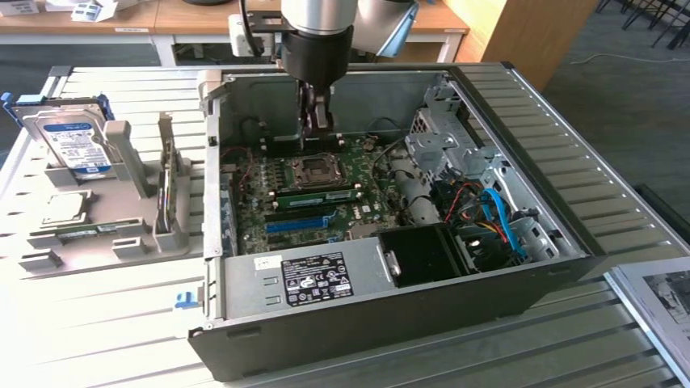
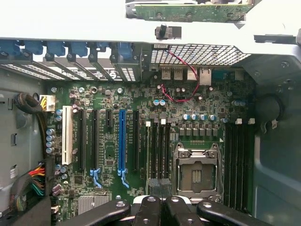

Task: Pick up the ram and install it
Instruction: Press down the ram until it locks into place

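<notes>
No lettering can be read for certain anywhere. The black label [image 1: 313, 278] on the power supply [image 1: 296, 283], at about six o'clock inside the open computer case [image 1: 377, 323], carries white print and small certification marks, all too fine to make out. A small white sticker [image 1: 262, 263] sits just beside it at nine o'clock, with dark marks that cannot be read. The hard drive [image 1: 73, 145] standing in the grey holder, at nine o'clock of the case, bears a blue-and-white label [image 1: 77, 149] whose text is illegible. In the wrist view the motherboard [image 2: 197, 101] shows tiny white silkscreen markings, none readable.
</notes>
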